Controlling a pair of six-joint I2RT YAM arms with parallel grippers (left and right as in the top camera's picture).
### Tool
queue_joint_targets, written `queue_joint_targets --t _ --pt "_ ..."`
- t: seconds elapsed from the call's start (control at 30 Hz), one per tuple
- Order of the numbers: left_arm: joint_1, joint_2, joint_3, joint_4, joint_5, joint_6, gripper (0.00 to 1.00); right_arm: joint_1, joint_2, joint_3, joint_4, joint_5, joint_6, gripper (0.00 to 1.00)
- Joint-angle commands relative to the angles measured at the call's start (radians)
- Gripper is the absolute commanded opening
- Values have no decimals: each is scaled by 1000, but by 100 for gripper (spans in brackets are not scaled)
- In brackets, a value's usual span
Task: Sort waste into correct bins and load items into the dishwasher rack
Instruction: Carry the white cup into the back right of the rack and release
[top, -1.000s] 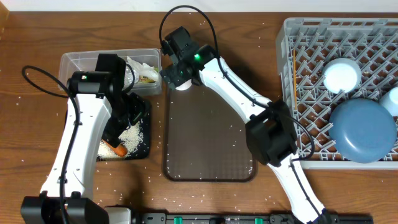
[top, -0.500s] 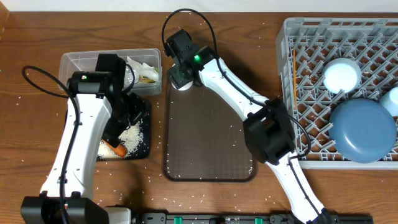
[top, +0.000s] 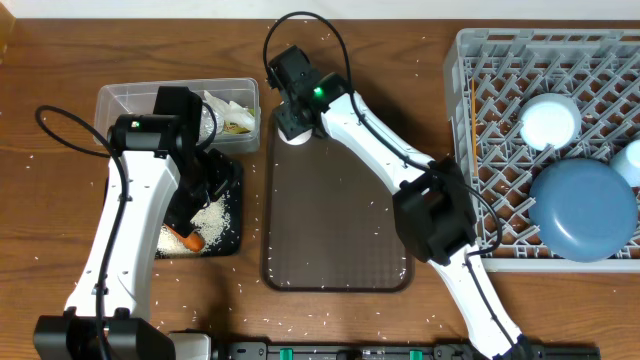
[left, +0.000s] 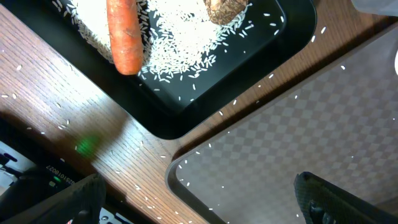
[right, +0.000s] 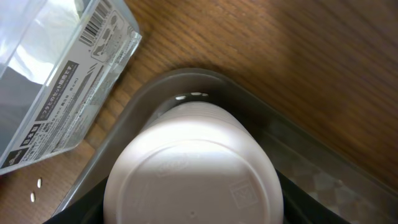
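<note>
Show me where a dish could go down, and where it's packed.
Free: the brown tray, middle and near end, right of the black tray; the rack, left of the bowl. Crowded: cup in the brown tray's far-left corner; rice and carrot in the black tray; plate on the rack's right.

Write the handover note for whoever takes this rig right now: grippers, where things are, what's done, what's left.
Left gripper: open, empty, hovering by the black tray.
Right gripper: at the white cup, which sits upside down in the brown tray's corner beside the clear tub; grip not confirmed.
Done: carrot, brown lump and rice in the black tray; wrapper in the clear tub; blue plate, white bowl, light-blue cup and chopsticks in the rack.
Left: white cup to rack; stray grains on the table.
</note>
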Motion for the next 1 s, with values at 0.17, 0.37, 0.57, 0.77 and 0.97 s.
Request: queue_joint_targets --t 0.17,0.37,0.57,0.77,0.97 --pt "2 -12 4 -6 -20 10 98 -90 -195 1 -56 11 27 48" --pt "2 -12 4 -6 -20 10 98 -218 -314 1 -121 11 27 49" --pt "2 -12 4 -6 -20 10 98 -461 -415 1 -167 14 23 51" --pt "2 -12 4 -6 -20 10 98 -752 -457 1 -195 13 -18 55" --pt "2 -12 4 -6 -20 10 98 -987 -436 -1 -218 10 -80 57"
